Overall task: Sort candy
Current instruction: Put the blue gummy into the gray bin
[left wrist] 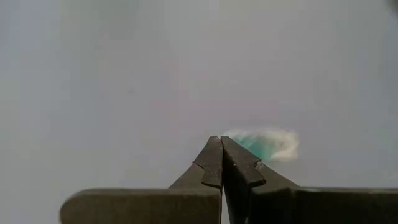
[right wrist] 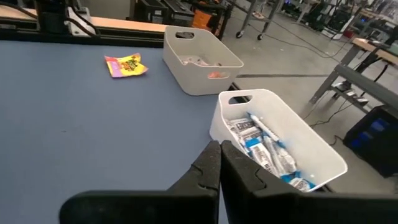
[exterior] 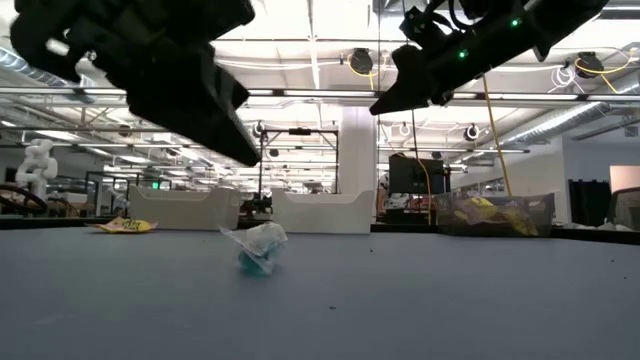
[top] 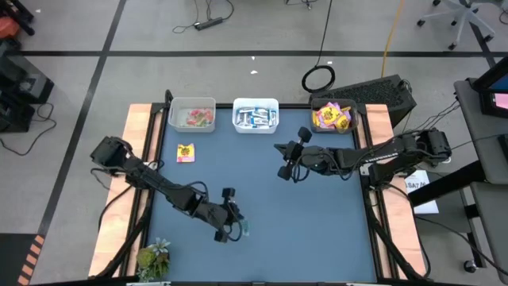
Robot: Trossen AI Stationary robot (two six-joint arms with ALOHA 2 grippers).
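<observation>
A clear-greenish wrapped candy [exterior: 258,247] lies on the blue table mat near its front edge, also seen in the high view [top: 244,228]. My left gripper [top: 236,225] hovers just above and beside it, shut with nothing between its fingers [left wrist: 221,149]. The candy [left wrist: 264,143] shows just past the tips. A yellow packet [top: 186,152] lies flat on the mat at the far left. My right gripper [top: 281,161] hangs shut and empty above the mat's middle, in front of the bin of blue-and-white bars [right wrist: 267,146].
Three bins stand along the far edge: a white one with red and pink pieces [top: 192,115], a white one with blue-and-white bars [top: 255,115] and a dark one with yellow and pink packets [top: 333,117]. A green leafy plant [top: 153,258] sits at the near left corner.
</observation>
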